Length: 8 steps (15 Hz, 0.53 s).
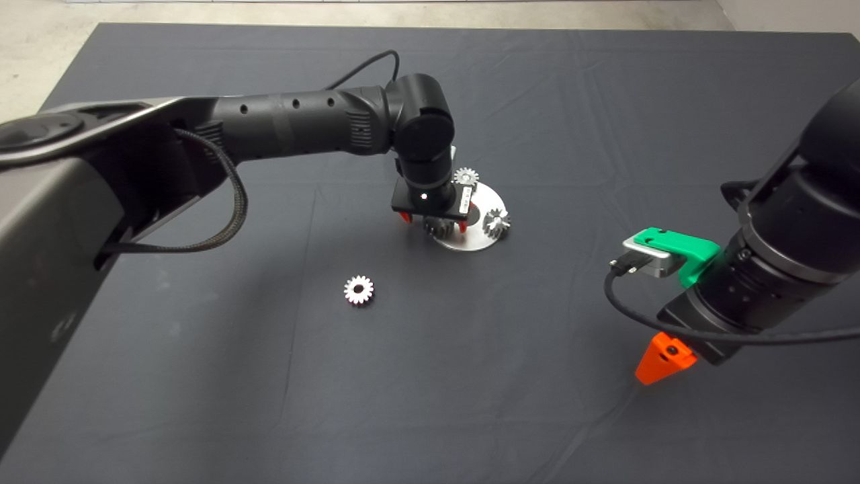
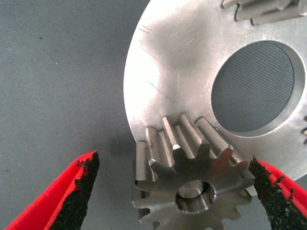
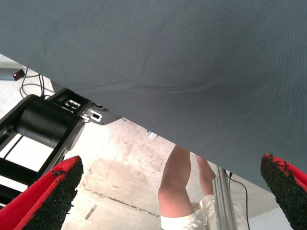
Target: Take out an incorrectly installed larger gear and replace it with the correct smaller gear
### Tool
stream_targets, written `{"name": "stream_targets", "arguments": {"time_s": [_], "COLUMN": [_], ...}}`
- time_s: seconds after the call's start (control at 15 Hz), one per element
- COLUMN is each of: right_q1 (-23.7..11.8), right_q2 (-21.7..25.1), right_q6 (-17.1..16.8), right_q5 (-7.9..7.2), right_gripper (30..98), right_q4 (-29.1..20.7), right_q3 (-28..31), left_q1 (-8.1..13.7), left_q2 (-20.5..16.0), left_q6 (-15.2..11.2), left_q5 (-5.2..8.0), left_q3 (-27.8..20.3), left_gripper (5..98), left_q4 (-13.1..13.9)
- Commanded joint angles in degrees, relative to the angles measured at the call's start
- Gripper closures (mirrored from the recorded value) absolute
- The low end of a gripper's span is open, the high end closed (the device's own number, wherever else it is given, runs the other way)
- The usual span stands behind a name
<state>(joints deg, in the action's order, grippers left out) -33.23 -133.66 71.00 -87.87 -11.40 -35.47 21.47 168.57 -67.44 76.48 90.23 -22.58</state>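
Note:
The larger gear, dull grey steel with a dark bore, stands at the edge of a round silver plate. My left gripper is open and straddles it, with one black pad clear of the teeth and the other pad close beside them. In the head view the left gripper is low over the plate's near-left edge and hides most of the larger gear. The smaller gear, bright silver, lies flat on the mat left and in front of the plate.
Two other small gears stand on the plate, which has a big round hole. My right gripper waits open at the lower right; its wrist view shows the mat's edge, the floor and a person's leg.

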Motion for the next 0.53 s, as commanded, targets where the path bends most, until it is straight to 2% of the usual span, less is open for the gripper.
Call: {"name": "stream_targets", "arguments": {"time_s": [0.0, 0.47], "right_q1": [-1.6, -1.6], "right_q2": [0.1, 0.0], "right_q6": [-0.2, -0.2], "right_q5": [-6.00, -6.00], "right_gripper": [30.8, 30.8], "right_q4": [-0.6, -0.6], "right_q3": [0.2, 0.2], "left_q1": [1.1, 1.2], "left_q2": [0.1, 0.1], "left_q6": [-0.2, -0.4], "left_q5": [0.07, -0.72], "left_q3": [0.1, 0.1], "left_gripper": [24.1, 28.8], "left_q4": [-0.8, -0.8]}}
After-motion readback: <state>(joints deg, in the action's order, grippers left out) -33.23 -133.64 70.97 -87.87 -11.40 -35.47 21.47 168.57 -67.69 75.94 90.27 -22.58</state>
